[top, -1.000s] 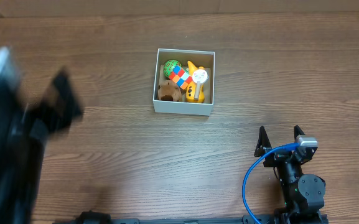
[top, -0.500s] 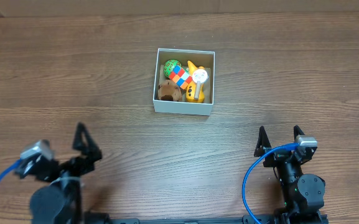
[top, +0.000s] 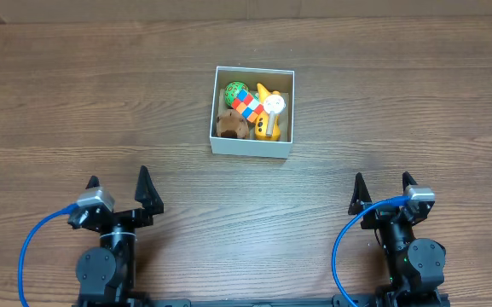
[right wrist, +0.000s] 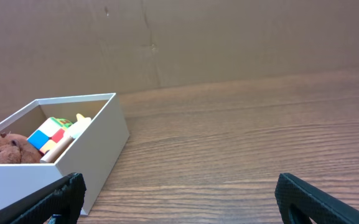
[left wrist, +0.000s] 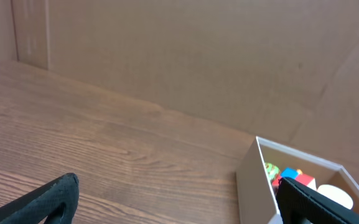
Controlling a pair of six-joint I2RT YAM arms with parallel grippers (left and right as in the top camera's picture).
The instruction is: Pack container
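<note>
Jaws wide, left arm (top: 109, 234) has swung home — container (top: 251, 147) untouched.

— What does the container (top: 251, 147) look like?
— Square and shallow, open on top, with white walls and brown cardboard inside.
— Where does it lie?
— Flat on the counter (top: 101, 102), about midway between left and right, in the far half.
— Is it empty?
— No. A green ball (top: 235, 89) lies far left, a brown plush (top: 231, 126) near left, a chequered block (top: 246, 107) in the middle, and a yellow figure (top: 269, 128) on the right.
</note>
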